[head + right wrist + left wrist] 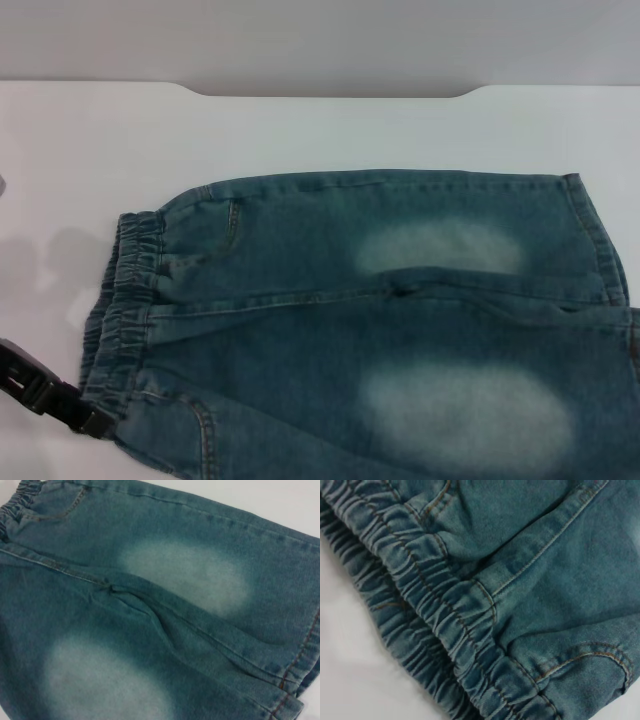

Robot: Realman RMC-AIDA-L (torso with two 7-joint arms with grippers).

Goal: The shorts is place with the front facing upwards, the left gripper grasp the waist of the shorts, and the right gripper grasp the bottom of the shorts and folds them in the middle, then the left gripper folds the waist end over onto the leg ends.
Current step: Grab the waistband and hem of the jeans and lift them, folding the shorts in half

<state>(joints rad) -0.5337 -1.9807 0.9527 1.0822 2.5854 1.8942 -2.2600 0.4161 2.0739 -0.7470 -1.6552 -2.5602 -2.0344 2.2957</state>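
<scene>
The blue denim shorts [400, 320] lie flat on the white table, front up, with two pale thigh patches. The gathered elastic waist [125, 300] is at the left and the far leg's hem [600, 240] at the right. The near leg's hem runs out of the head view. My left gripper [92, 420] is a black claw at the near-left corner of the waist, touching its edge. The left wrist view is filled by the ruffled waist [435, 610] and a pocket seam [580, 657]. In the right wrist view I see the crotch seam [112, 587] and a stitched hem [295, 672]. The right gripper is out of view.
The white table [300, 130] shows bare surface behind and to the left of the shorts. Its far edge has a shallow cut-out [330, 95] against a grey background.
</scene>
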